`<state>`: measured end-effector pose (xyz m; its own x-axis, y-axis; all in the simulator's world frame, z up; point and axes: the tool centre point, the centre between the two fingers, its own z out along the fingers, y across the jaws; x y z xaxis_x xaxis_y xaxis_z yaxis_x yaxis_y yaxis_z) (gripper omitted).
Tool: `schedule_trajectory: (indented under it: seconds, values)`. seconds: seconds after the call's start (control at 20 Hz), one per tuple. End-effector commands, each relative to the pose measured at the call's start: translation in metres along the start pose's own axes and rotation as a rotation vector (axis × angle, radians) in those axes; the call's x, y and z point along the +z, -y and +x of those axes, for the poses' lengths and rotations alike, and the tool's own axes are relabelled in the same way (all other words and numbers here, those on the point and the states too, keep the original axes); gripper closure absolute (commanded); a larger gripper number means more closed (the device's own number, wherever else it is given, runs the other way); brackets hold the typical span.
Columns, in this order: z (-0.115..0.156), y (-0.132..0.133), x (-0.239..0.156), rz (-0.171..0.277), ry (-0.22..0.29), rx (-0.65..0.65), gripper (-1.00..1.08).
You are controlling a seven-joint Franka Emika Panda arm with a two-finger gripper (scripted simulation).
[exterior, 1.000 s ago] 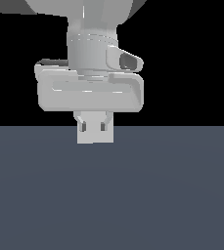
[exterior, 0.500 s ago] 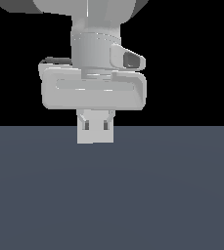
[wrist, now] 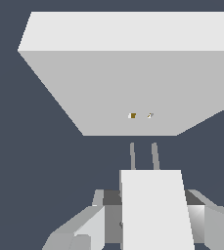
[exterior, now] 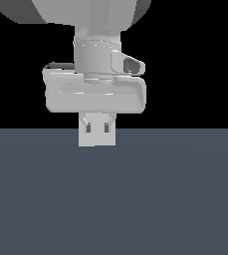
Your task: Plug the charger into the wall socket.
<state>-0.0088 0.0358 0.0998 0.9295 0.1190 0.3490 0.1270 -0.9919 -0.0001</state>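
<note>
In the wrist view my gripper is shut on the charger, a plain white block held between the two fingers. Its two thin prongs point at the wall socket, a flat white square plate with two tiny holes at its centre. The prong tips stand a short way off the plate, roughly in line with the holes. In the exterior view the gripper hangs over the dark floor with a white square behind its fingers. This seems to be the socket plate. The charger cannot be made out there.
A dark grey-blue floor fills the lower half of the exterior view, with black background above. The arm's large upper link fills the top of that view. Nothing else shows near the plate.
Very little. The hand and the white square sit almost where they were, and the arm's upper link has shifted slightly at the top of the exterior view.
</note>
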Motion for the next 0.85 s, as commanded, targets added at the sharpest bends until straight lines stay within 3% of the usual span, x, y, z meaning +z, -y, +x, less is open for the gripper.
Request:
schedule_trajectory:
  seconds: [0.0, 0.4, 0.8]
  values:
    - [0.008, 0.000, 0.003, 0.000, 0.000, 0.000, 1.08]
    - [0.032, 0.000, 0.011, 0.000, 0.000, 0.000, 1.08]
    - [0.034, 0.000, 0.012, 0.000, 0.000, 0.000, 1.08]
